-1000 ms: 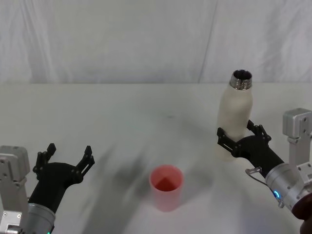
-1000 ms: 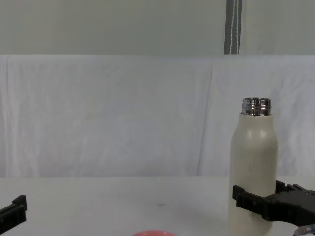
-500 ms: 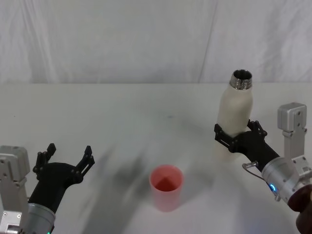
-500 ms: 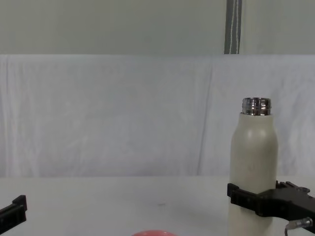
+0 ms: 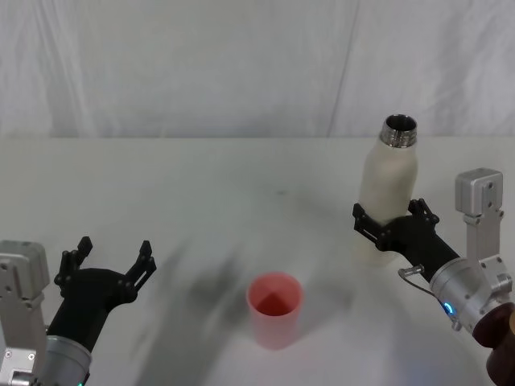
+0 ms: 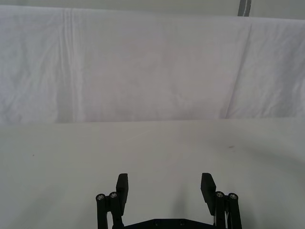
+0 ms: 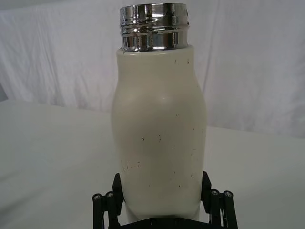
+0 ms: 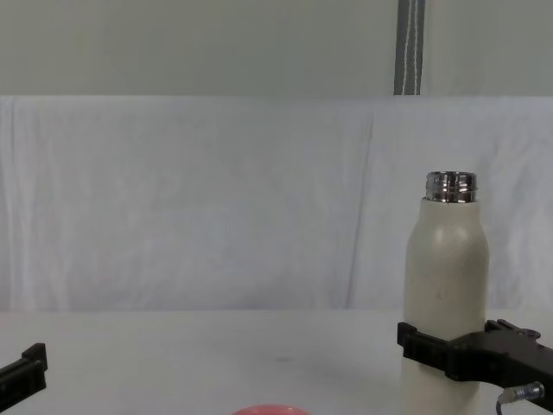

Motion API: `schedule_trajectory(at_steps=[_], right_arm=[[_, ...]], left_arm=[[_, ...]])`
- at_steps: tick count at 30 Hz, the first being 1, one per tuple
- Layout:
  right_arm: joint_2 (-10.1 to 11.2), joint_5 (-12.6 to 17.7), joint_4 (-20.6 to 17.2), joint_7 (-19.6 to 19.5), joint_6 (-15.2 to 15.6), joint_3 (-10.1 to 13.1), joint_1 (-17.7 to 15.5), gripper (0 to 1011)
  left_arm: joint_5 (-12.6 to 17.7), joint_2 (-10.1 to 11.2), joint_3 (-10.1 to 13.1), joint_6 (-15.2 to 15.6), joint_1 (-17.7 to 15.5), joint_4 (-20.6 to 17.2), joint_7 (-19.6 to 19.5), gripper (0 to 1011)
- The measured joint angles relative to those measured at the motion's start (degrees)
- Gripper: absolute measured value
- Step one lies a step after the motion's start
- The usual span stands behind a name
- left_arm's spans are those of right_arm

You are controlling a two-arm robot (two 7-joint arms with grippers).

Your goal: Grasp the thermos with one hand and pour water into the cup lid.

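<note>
Lab-like test setup: white-draped table [image 5: 201, 185], white cloth backdrop [image 5: 201, 64]

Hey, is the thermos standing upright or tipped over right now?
Upright. The thermos stands straight on the table, steel neck up and uncapped, with the right tool around its lower body. No pour into the cup lid has begun.

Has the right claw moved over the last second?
Yes. In the head view the right claw has advanced forward around the lower body of the thermos, which stands where it did; its fingers now straddle the bottle, open or barely touching.
</note>
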Motion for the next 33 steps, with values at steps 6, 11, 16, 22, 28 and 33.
schedule_trajectory(at_steps=[6, 11, 16, 22, 28, 33], right_arm=[[0.0, 0.0, -0.1, 0.0, 0.0, 0.0, -0.1, 950], [0.0, 0.0, -0.2, -0.1, 0.0, 0.1, -0.1, 950], [0.1, 0.0, -0.2, -0.1, 0.0, 0.1, -0.1, 950], [0.1, 0.0, -0.2, -0.1, 0.0, 0.1, -0.2, 950], [0.1, 0.0, -0.5, -0.1, 0.1, 0.1, -0.3, 950], [1.2, -0.4, -3.3, -0.1, 0.4, 0.1, -1.2, 950]], left_arm=[[0.0, 0.0, 0.0, 0.0, 0.0, 0.0, 0.0, 1001], [0.0, 0.0, 0.0, 0.0, 0.0, 0.0, 0.0, 1001], [0.0, 0.0, 0.0, 0.0, 0.0, 0.0, 0.0, 1001], [0.0, 0.0, 0.0, 0.0, 0.0, 0.0, 0.0, 1001], [0.0, 0.0, 0.0, 0.0, 0.0, 0.0, 0.0, 1001], [0.0, 0.0, 0.0, 0.0, 0.0, 0.0, 0.0, 1001]])
